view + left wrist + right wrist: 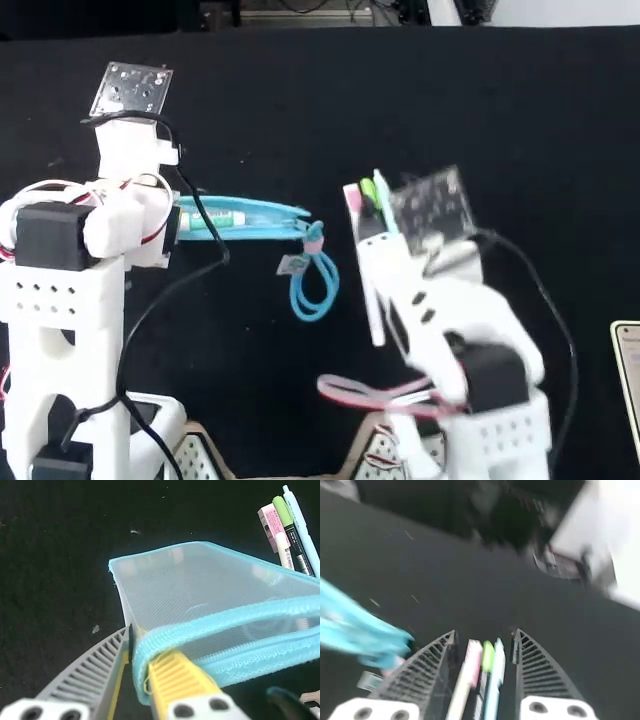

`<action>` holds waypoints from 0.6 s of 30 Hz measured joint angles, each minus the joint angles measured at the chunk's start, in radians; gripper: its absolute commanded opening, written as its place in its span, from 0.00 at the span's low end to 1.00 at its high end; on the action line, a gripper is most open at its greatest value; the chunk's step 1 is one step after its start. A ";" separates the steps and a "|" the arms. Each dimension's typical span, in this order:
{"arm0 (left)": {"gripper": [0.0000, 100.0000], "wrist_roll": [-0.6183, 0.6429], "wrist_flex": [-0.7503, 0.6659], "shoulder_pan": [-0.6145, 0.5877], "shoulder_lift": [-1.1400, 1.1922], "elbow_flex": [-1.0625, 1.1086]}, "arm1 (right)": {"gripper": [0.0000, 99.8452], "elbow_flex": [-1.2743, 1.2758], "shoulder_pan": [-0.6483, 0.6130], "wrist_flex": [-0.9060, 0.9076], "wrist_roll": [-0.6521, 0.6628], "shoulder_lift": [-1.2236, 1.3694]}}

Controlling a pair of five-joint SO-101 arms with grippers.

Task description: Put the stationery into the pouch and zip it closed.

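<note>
Your left pincer (137, 647) is clamped on the pouch (200, 590) at its zip edge, held up: soft mesh, likely sags. Your right pincer (485, 634) reaches for the pens (485, 675) beside it: light, stiff, probably slippery; grip mid-barrel.

Nothing can be read: print on the stationery (272, 522) on the table and on the small tag (292, 265) beside the pouch (200, 595) held by the left gripper (136, 647) is too small.

On the left of the table (450, 100), the left gripper (136, 645) grips one end of the pouch (250, 218), which stretches rightward. A cord loop (313, 285) sits at its far end. Just right of that, apart from the pouch, the right gripper (485, 633) reaches for the stationery (368, 200).
</note>
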 measured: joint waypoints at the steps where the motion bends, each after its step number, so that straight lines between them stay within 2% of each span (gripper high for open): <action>1: 0.03 0.000 0.000 0.000 0.000 0.000 | 0.17 0.008 0.034 0.000 0.000 0.035; 4: 0.03 0.000 0.000 0.000 0.000 0.000 | 0.17 0.014 0.103 0.000 -0.002 0.138; 7: 0.03 0.000 0.000 0.000 0.000 0.000 | 0.17 0.014 0.120 0.000 -0.002 0.255; 13: 0.03 0.000 0.000 0.000 0.000 0.000 | 0.17 0.031 0.072 -0.058 -0.006 0.491; 18: 0.03 0.000 0.000 0.000 0.000 0.000 | 0.17 0.029 0.049 -0.193 -0.092 0.709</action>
